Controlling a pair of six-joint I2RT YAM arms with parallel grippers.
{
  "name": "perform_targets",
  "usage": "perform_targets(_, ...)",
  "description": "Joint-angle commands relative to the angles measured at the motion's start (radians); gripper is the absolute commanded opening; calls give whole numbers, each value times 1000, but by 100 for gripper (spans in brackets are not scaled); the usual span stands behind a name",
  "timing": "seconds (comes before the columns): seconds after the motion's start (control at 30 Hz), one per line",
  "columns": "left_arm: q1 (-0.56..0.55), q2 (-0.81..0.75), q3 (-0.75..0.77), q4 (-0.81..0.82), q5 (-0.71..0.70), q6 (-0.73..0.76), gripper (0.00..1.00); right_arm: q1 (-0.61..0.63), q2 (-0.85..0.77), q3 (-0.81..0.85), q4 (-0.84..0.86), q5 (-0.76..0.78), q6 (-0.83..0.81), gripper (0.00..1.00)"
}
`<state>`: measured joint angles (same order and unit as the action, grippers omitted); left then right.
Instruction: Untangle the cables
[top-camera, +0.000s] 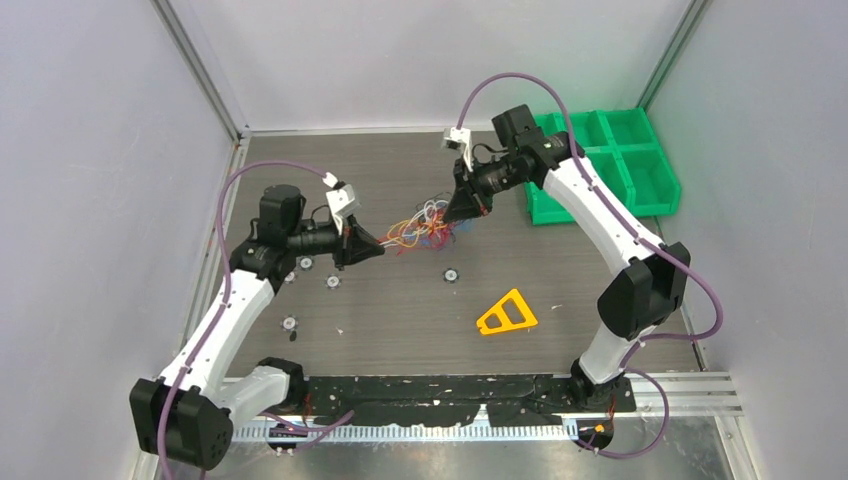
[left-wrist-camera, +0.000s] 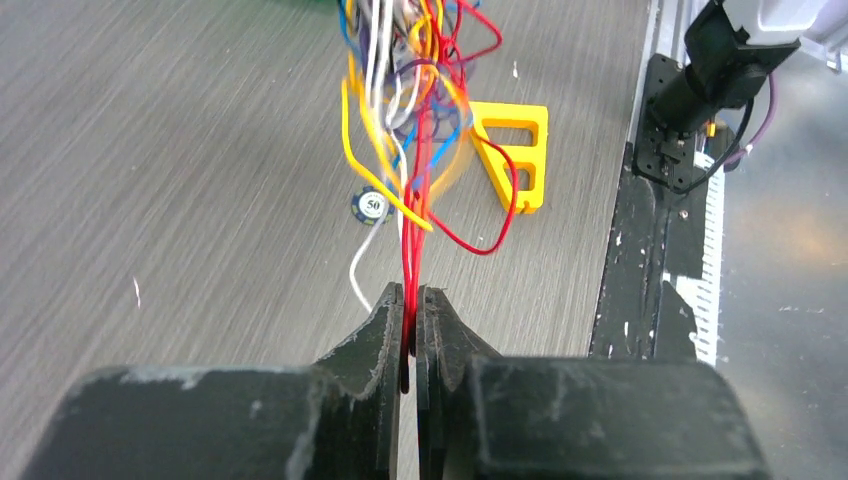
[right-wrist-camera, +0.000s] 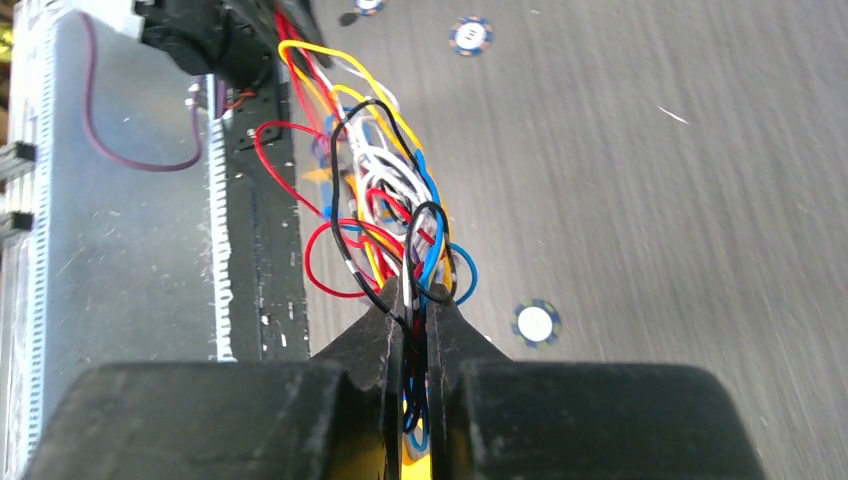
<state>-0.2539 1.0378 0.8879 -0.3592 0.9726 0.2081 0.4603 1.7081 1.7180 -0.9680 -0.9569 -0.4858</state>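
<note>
The cables (top-camera: 420, 230) hang as one tangled bundle of red, yellow, white, blue and black wires between my two grippers, above the table. My left gripper (top-camera: 378, 248) is shut on a red cable (left-wrist-camera: 412, 270) that runs taut from its jaws up into the bundle (left-wrist-camera: 410, 100). My right gripper (top-camera: 458, 212) is shut on several cables of the bundle (right-wrist-camera: 400, 210); black, blue and white wires pass between its jaws. Loose loops of red and yellow wire stick out of the bundle.
A yellow triangular frame (top-camera: 506, 314) lies on the table (top-camera: 400, 330) at front right. Several poker chips (top-camera: 450, 274) lie scattered on it. A green compartment bin (top-camera: 610, 160) stands at back right. A black plate (top-camera: 450, 388) runs along the near edge.
</note>
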Motion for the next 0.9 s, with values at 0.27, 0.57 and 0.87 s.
perform_targets(0.27, 190, 32, 17, -120, -13, 60, 0, -118, -38, 64, -83, 131, -22, 6)
perform_targets(0.57, 364, 94, 62, -286, -102, 291, 0, -212, -39, 100, -84, 119, -24, 5)
perform_targets(0.87, 126, 67, 154, -83, 57, 26, 98, -10, -22, 69, -16, -9, 20, 8)
